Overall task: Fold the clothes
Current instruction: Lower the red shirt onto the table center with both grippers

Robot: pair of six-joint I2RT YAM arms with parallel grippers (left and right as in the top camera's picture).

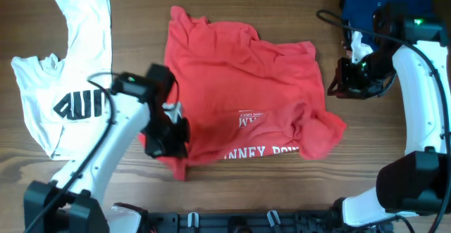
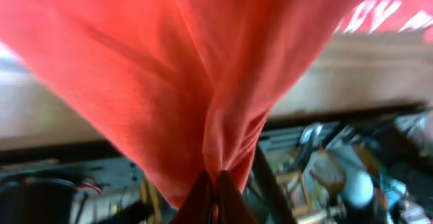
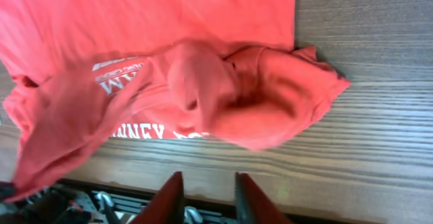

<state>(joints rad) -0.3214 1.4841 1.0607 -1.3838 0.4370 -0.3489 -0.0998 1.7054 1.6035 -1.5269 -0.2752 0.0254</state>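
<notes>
1 red T-shirt (image 1: 239, 78) lying crumpled at table (image 1: 141, 22) centre, no fold made yet; left gripper (image 2: 215, 183) clamping shut on its near-left edge; right gripper (image 3: 206, 195) hovering slightly parted, holding nothing.

Left arm (image 1: 116, 131), lower left: white links, black joints, black cable (image 1: 88, 79) looped alongside. Right arm (image 1: 419, 92), right edge: same white-and-black build, green light (image 1: 420, 23) near top. Right gripper (image 3: 210, 198) fingers (image 3: 169, 198) black, tapered.
</notes>
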